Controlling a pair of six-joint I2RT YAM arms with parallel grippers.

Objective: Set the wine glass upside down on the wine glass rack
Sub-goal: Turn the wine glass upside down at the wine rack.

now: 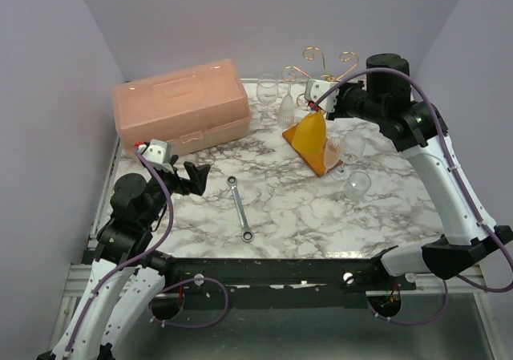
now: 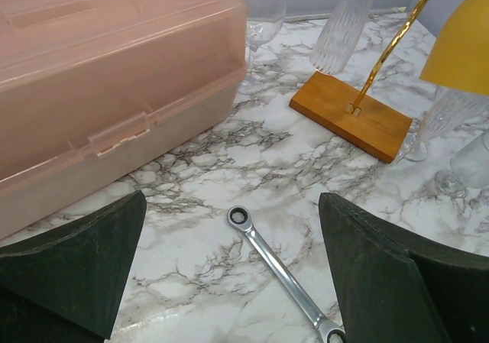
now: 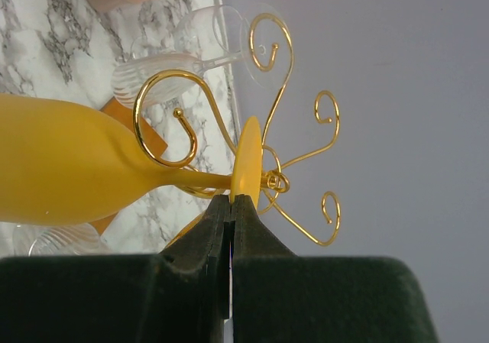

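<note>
I'm running the hang step: right gripper (image 3: 231, 199) is clenching the foot rim of the glass (image 3: 69, 160), holding it bowl-down at the top of the rack (image 2: 336, 106), with the stem lying across one gold curl. I'm guessing the stem is threading into that hook, but the wrist view is too flat to tell if it's seated. Next move, I'm judging, is calling for sliding the stem fully in so the foot is resting on the wire, then a gentle release, since the rack is looking light and tippy. Glass is reading matte yellow, opaque, with a tulip bowl, thin stem and disc foot. Rack is showing as thin shiny gold wire scrolls on a flat wood block. Left gripper (image 1: 195, 175) is hanging spread wide and empty over the marble-pattern table (image 1: 288, 216), near a steel wrench (image 2: 279, 270).
</note>
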